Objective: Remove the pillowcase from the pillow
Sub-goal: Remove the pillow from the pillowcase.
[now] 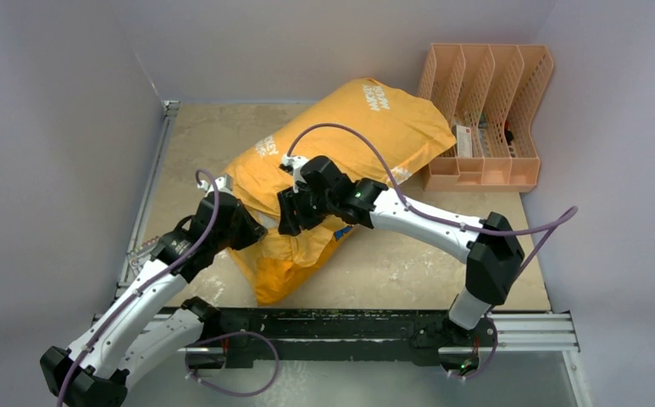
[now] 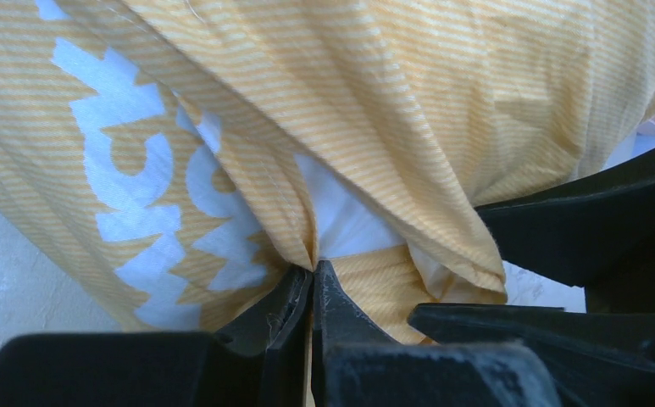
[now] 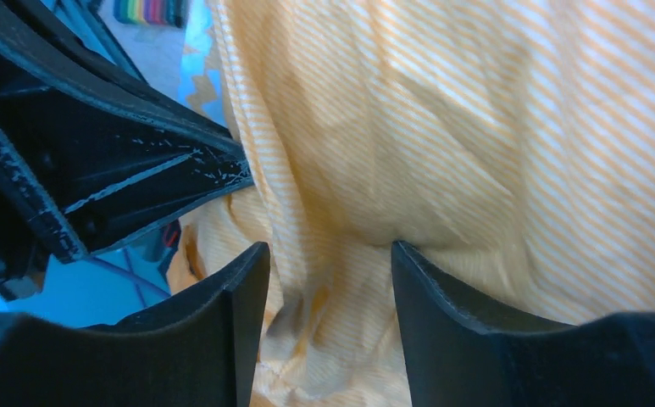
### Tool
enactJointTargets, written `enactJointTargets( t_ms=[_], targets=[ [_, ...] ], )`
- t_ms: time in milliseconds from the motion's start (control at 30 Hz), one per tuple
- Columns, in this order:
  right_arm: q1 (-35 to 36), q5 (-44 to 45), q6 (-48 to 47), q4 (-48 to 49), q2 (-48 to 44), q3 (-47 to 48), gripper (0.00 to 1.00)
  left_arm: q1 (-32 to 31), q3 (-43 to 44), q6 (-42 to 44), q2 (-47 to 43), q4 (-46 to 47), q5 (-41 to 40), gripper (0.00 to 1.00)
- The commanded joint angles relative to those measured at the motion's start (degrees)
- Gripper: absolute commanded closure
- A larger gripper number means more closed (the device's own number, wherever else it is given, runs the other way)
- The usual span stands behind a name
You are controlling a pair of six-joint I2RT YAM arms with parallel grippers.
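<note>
Pillowcase (image 1: 341, 161): lies slantwise on the worktop (image 1: 408, 254), near centre to far right.
Pillow (image 2: 341, 216): inside it, peeking out at the fold.
Organiser (image 1: 486, 119): far right corner, just beside the pillowcase's far end.
Left gripper (image 2: 313, 275): at the pillowcase's near left edge.
Right gripper (image 3: 330, 254): right beside it, over the cloth.

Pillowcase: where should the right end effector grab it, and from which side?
Grip the pillowcase by the slack bunched fold lying between the right end effector's open fingers. Come down from the right, opposite the left end effector, which is shut on fabric beside the exposed white pillow. Slack cloth should pinch clear of the filling.
</note>
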Motion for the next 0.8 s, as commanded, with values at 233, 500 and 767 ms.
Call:
enactJointTargets(
  t_ms=[233, 500, 767],
  targets=[
    [-0.7, 38.2, -0.3, -18.9, 1.7, 9.5, 1.00, 0.1, -1.6, -3.7, -6.9, -11.8, -4.0, 1.00],
    [-11.1, 35.3, 4.4, -9.7, -8.7, -2.4, 1.00, 0.2, -3.9, -11.1, -15.7, -18.2, -9.9, 1.00],
    [-10.0, 17.8, 8.9, -3.0, -7.1, -17.3, 1.00, 0.1, -5.2, -10.5, -16.9, -12.5, -4.2, 0.88]
  ],
)
